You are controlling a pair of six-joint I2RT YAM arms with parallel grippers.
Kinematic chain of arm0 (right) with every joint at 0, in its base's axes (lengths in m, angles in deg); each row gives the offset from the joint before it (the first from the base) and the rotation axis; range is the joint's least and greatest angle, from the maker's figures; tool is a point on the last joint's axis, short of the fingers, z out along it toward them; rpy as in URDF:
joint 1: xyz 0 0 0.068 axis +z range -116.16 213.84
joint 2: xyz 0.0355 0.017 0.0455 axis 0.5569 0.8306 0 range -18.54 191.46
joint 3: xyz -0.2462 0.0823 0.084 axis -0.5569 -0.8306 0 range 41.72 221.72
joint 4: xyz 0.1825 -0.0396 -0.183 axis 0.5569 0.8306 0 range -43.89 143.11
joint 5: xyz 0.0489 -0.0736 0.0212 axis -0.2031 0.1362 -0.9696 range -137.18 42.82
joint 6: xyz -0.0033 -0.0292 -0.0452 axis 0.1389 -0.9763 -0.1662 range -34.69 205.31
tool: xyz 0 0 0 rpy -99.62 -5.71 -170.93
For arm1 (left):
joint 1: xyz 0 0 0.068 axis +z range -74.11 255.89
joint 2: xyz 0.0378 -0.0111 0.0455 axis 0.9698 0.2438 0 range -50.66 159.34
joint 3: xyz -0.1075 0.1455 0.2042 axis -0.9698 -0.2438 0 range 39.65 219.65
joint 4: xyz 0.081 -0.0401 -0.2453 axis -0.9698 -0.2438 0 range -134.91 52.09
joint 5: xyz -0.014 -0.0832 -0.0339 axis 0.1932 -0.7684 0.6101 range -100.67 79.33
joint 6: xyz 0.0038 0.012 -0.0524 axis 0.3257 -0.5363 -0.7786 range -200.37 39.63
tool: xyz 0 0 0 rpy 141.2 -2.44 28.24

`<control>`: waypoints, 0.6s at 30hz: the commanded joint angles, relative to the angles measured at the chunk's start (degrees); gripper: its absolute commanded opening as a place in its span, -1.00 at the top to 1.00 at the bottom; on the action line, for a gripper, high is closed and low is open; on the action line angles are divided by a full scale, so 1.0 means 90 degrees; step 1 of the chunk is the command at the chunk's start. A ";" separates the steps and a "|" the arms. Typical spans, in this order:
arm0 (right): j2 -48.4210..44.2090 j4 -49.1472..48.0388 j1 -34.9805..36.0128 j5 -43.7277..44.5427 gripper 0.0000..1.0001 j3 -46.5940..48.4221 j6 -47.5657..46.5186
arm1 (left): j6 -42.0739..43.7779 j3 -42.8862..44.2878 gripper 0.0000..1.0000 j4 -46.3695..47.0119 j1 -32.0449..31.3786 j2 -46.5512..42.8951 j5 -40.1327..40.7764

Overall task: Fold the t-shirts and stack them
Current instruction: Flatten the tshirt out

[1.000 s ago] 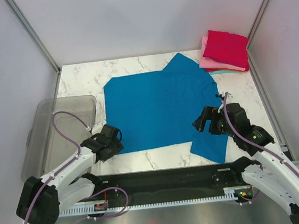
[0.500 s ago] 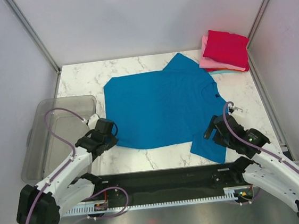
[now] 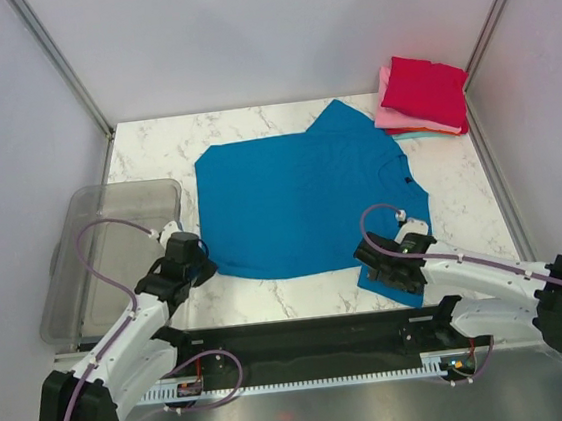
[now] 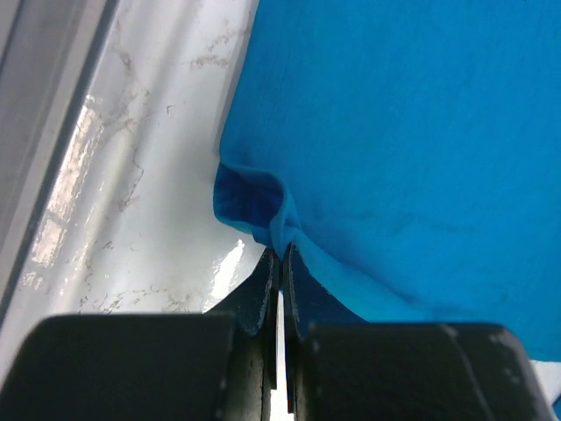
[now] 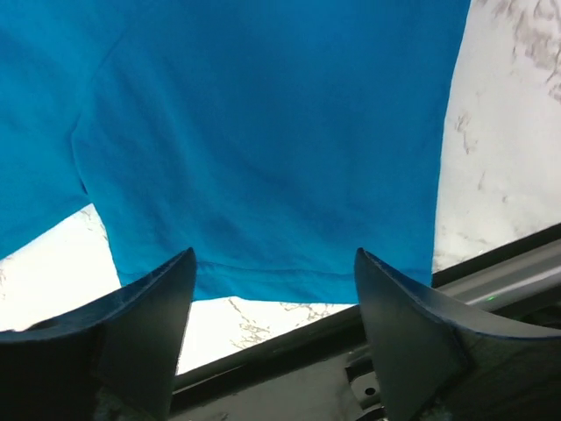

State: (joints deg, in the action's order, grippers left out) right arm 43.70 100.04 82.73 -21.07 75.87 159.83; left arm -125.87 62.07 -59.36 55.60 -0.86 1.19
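Currently we see the left tool (image 4: 279,263) clenched on a hem corner of the blue t-shirt (image 3: 300,198), spread flat mid-tabletop (image 3: 154,153), and the right tool (image 5: 273,263) released over the near-edge sleeve, so a one-sided lift risks bunching.

Blue shirt (image 3: 299,193): plain bright blue all over, a shade darker inside the curled hem in the left wrist view, tiny dark dot at the neck. Pile: crimson shirt (image 3: 429,89) on top, pink shirt (image 3: 388,109) under it, and a thin bottom strip (image 3: 432,132) that looks teal, though it's too small to be sure. Table (image 3: 153,143) is white marble with grey veins, bin (image 3: 94,250) clear smoky grey, left gripper (image 4: 280,254) and right gripper (image 5: 276,254) black, arms (image 3: 132,327) white with black joints, cables (image 3: 103,234) purple, rail (image 3: 314,333) black.
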 commanded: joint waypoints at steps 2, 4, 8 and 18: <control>0.0253 0.0218 0.0359 0.0215 -0.49 0.0229 0.1024 | 0.0309 -0.0273 0.96 0.0528 0.0048 -0.0308 -0.0204; 0.0233 0.0180 0.0583 0.0127 -0.30 0.0074 0.1250 | 0.0328 -0.0391 0.96 0.0577 0.0048 -0.0377 -0.0253; 0.0262 -0.0288 0.0760 -0.0156 -0.10 -0.0405 0.1602 | 0.0348 -0.0420 0.96 0.0616 0.0048 -0.0446 -0.0273; 0.0272 -0.0660 0.0828 -0.0030 0.09 -0.0738 0.1710 | 0.0416 -0.0391 0.96 0.0714 0.0048 -0.0250 -0.0341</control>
State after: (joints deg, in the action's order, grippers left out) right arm 45.27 97.11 89.90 -21.59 71.24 172.79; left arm -124.36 58.26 -55.30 55.68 -3.46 -1.85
